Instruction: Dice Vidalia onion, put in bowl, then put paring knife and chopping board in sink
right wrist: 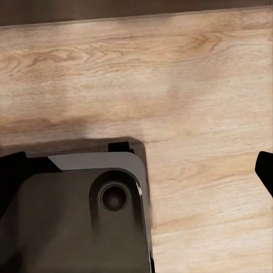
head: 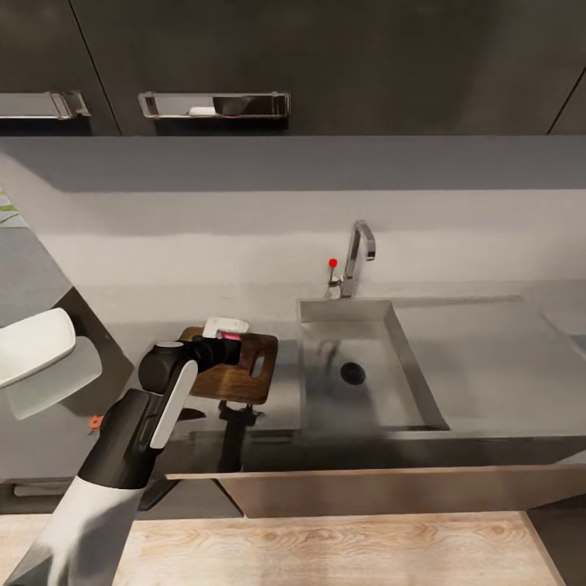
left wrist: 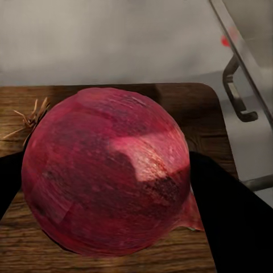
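A rounded, dark red-skinned Vidalia onion [left wrist: 105,170] sits between the two black fingers of my left gripper [left wrist: 108,187], which is shut on it. In the head view the left gripper [head: 232,340] holds the onion [head: 226,328], which looks whitish-pink there, over the far part of the dark brown chopping board [head: 240,378]. I cannot tell whether the onion touches the wood [left wrist: 114,94]. The grey steel sink [head: 382,399] lies right of the board. The white bowl [head: 32,346] stands at the far left on the dark countertop [head: 98,325]. A small red piece [head: 96,422] peeks out beside my left arm.
The chrome tap [head: 358,252] with its red-tipped lever [head: 332,263] stands behind the basin, and the flat drainboard [head: 488,358] extends right. Dark wall cabinets with metal handles [head: 213,104] hang above. The right wrist view looks down on the wooden floor [right wrist: 187,74] and the robot's base [right wrist: 74,222].
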Robot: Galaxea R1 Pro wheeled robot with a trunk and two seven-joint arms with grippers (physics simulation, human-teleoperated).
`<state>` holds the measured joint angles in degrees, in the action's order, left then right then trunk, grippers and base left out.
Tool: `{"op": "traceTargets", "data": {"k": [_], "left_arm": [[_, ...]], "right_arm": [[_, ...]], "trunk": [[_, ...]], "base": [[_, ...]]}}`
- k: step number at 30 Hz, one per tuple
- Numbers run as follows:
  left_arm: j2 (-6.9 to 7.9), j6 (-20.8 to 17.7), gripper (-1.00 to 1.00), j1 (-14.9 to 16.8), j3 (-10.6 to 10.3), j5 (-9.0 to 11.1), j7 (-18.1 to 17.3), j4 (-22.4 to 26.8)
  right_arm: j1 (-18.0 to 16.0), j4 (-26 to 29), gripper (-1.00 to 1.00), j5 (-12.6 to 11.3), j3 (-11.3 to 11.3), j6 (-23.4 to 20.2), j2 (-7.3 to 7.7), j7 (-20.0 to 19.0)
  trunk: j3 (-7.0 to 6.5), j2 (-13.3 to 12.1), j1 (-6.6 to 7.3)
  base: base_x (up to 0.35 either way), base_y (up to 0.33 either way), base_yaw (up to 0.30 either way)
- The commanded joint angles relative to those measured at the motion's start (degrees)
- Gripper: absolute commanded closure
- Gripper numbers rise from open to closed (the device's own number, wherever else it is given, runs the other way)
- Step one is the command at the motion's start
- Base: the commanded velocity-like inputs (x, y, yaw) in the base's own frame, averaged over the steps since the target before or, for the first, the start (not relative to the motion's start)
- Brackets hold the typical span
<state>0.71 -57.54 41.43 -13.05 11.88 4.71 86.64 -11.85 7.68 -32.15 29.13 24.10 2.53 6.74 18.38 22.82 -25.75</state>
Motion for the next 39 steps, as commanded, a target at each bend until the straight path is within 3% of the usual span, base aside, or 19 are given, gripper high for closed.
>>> {"op": "traceTargets", "data": {"k": [1, 39], "left_arm": [[0.06, -0.2, 1.00, 0.1, -0.1, 0.5, 0.5, 0.0], [0.09, -0.2, 1.00, 0.0, -0.1, 0.5, 0.5, 0.0]], "right_arm": [[0.0, 0.1, -1.00, -0.2, 0.5, 0.1, 0.02, 0.4], [0.0, 0.1, -1.00, -0.2, 0.5, 0.1, -0.07, 0.4]], "trunk": [[0.10, 0.1, -0.03], [3.20, 0.1, -0.03]], "base": [[0.017, 0.009, 0.000], [0.001, 0.040, 0.000]]}}
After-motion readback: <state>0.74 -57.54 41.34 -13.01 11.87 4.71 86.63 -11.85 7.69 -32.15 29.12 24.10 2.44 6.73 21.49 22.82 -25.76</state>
